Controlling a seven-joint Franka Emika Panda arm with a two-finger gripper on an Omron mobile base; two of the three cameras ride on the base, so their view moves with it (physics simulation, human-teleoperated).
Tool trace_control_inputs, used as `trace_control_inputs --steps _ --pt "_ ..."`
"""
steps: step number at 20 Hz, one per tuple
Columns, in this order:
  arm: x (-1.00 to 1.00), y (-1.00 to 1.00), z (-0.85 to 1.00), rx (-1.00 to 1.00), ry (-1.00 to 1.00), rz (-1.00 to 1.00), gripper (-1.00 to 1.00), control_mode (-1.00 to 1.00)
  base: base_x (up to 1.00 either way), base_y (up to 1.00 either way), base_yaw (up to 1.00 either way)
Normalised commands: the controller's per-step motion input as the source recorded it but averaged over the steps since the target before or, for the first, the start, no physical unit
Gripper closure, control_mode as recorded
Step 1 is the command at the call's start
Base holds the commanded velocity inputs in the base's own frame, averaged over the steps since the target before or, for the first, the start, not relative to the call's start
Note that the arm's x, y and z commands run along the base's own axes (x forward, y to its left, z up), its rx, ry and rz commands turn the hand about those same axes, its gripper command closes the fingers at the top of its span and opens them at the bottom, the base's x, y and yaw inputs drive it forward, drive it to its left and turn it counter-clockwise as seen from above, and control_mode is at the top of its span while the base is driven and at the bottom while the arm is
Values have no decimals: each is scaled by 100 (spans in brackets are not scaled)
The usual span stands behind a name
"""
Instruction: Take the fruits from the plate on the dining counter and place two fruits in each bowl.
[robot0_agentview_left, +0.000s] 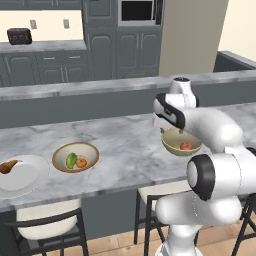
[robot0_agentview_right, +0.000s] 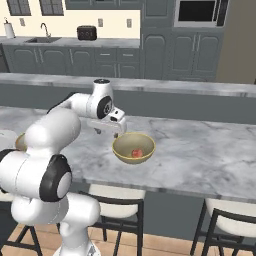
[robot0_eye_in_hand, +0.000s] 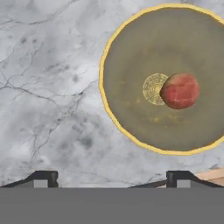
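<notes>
- White plate (robot0_agentview_left: 22, 176) sits at the left of the dining counter (robot0_agentview_left: 125, 150) with the brown pear-shaped fruit (robot0_agentview_left: 7, 166) on it.
- Next, a tan bowl (robot0_agentview_left: 76, 157) holds the green fruit (robot0_agentview_left: 71, 160) and the orange fruit (robot0_agentview_left: 81, 162).
- Right of that, the gripper (robot0_agentview_right: 109, 132) hangs empty, jaws spread wide, beside the other bowl (robot0_agentview_right: 133, 148) with the red fruit (robot0_eye_in_hand: 180, 90) inside.

The gripper (robot0_agentview_right: 111, 131) hangs over the dining counter (robot0_agentview_left: 125, 145), with its two tips set wide apart. The near bowl (robot0_eye_in_hand: 170, 78) sits just beside the gripper, a little ahead and to one side in the hand view. The round fruit (robot0_eye_in_hand: 180, 90) lies in that bowl, near its middle. The other bowl (robot0_agentview_left: 75, 157) sits well away from the gripper, and the oval fruit (robot0_agentview_left: 71, 160) and the small round fruit (robot0_agentview_left: 81, 162) lie in it, touching. The plate (robot0_agentview_left: 22, 177) is farther still, past that bowl. The pear-shaped fruit (robot0_agentview_left: 7, 166) lies on the plate.
</notes>
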Motion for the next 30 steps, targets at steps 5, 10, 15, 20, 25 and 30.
trace_control_inputs --steps 5,10,15,20,25,30 --pt "-47 79 5 0 0 45 -100 -100 0 0 0" --pt "-1 7 0 0 2 5 -100 -100 0 0 0" --pt "0 26 -1 0 0 -1 -100 -100 0 0 0" --pt "0 28 -3 0 0 0 -100 100 0 36 0" --pt "0 0 0 0 0 0 -100 100 0 100 0" --pt "0 0 0 0 0 0 -100 100 3 100 0"
